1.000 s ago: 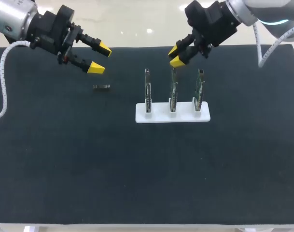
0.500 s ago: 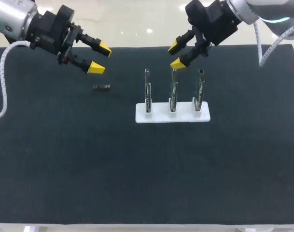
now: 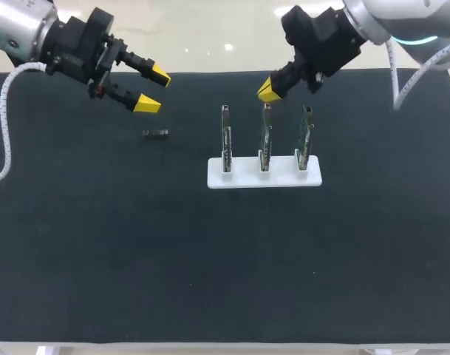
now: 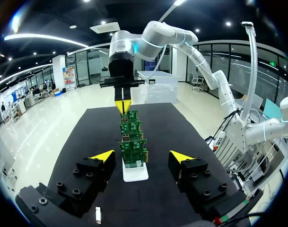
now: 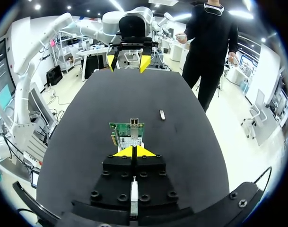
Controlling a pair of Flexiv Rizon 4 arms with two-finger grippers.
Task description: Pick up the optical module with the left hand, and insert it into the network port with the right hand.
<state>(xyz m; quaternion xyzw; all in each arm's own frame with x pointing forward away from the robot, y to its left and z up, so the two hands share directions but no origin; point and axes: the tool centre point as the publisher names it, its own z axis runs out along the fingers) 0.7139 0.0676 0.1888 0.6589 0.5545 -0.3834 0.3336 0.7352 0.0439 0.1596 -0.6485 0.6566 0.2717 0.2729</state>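
Not yet grasped: optical module (image 3: 155, 133), far left, under wide-spread left gripper (image 3: 152, 89); next, descend, close. Right gripper (image 3: 269, 90) pinched empty.

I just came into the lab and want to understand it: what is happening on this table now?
Nothing is held at this moment. The left gripper hovers open over the back of the table, close to the small optical module, which lies flat and is not yet picked up. The right gripper is shut on nothing and hangs just above the middle circuit board of three standing in a white rack.
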